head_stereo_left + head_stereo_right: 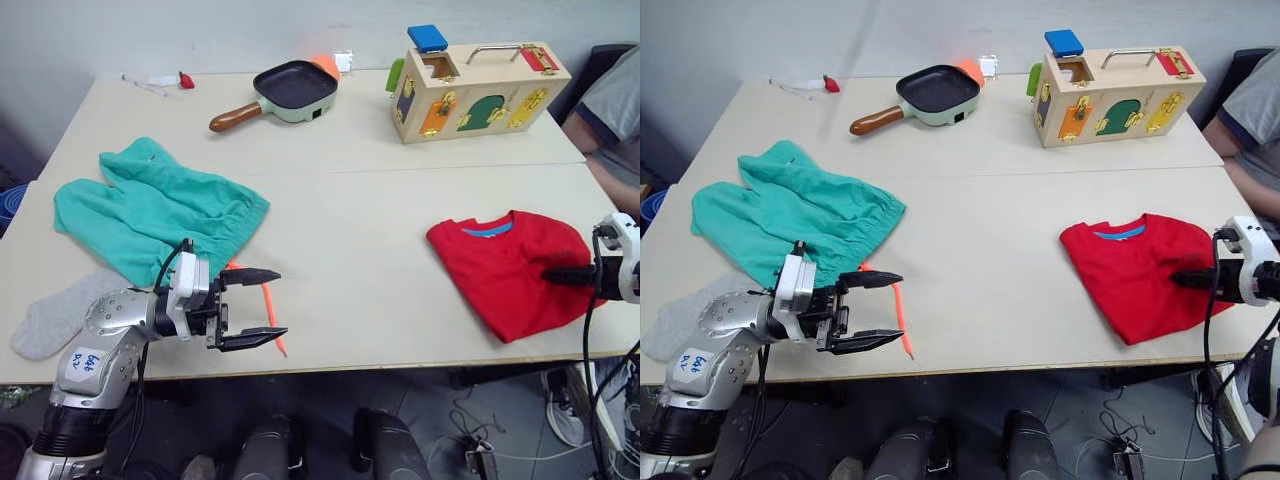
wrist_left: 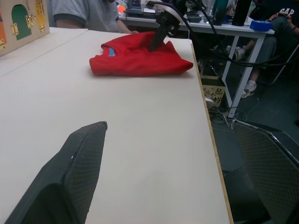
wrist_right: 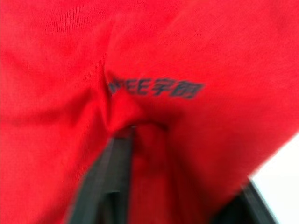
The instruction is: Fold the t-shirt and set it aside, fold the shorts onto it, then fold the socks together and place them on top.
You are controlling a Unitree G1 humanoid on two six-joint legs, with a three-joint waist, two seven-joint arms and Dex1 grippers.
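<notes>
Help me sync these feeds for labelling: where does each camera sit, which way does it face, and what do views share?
Left eye: head, looking down over the table; left gripper open near the shorts, a sock beside.
Right eye: same scene; right gripper on the t-shirt; a person sits at the robot's right.
Left wrist: looks along its fingers across the table.
Right wrist: pressed close to the red cloth, printed lettering legible.
Shared: t-shirt in all four.

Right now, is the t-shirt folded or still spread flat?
Folded: the t-shirt lies as a compact bundle with its collar on top, near the table's right front edge.
</notes>
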